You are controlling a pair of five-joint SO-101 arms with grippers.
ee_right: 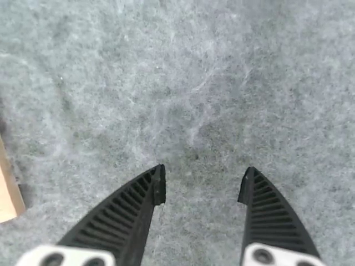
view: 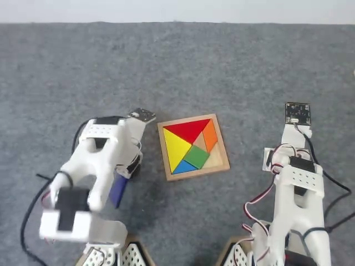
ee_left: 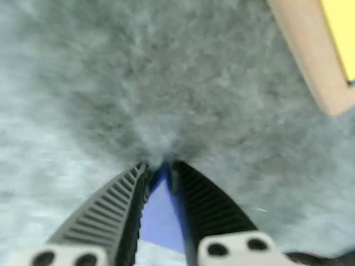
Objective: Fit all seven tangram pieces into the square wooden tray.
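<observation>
Claws: left claw [ee_left: 160, 166] clamps blue piece [ee_left: 161, 216] (near tray [ee_left: 310, 61]); right claw [ee_right: 203, 180] gapes, empty.

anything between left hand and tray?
No, just bare grey mat between the left hand, shut on the blue piece, and the tray, per left wrist view.
</observation>
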